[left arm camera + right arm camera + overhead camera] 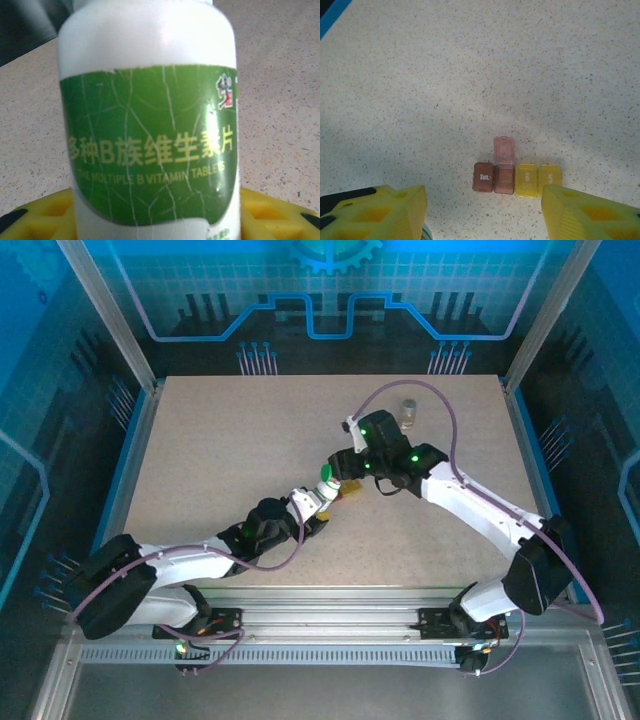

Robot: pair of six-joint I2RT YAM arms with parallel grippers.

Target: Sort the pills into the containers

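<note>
Left hand (322, 490) clamped on white green-label plastic bottle (150, 125). Right hand (484, 200) apart, empty, above red-brown-and-yellow plastic pill strip (516, 179), centre of desk (470, 75). Strip likely light, stiff, slick; pinch long sides.

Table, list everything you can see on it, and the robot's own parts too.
bottle: one, white with green label and cap, table centre, held upright
vial: one, clear with grey cap, far side, right of centre, standing alone
pill strip: one, two red-brown and two yellow boxes, one red-brown lid open, centre, beside the bottle
table: one, speckled beige
left gripper: one, yellow, shut on the bottle
right gripper: one, yellow, open above the pill strip
</note>
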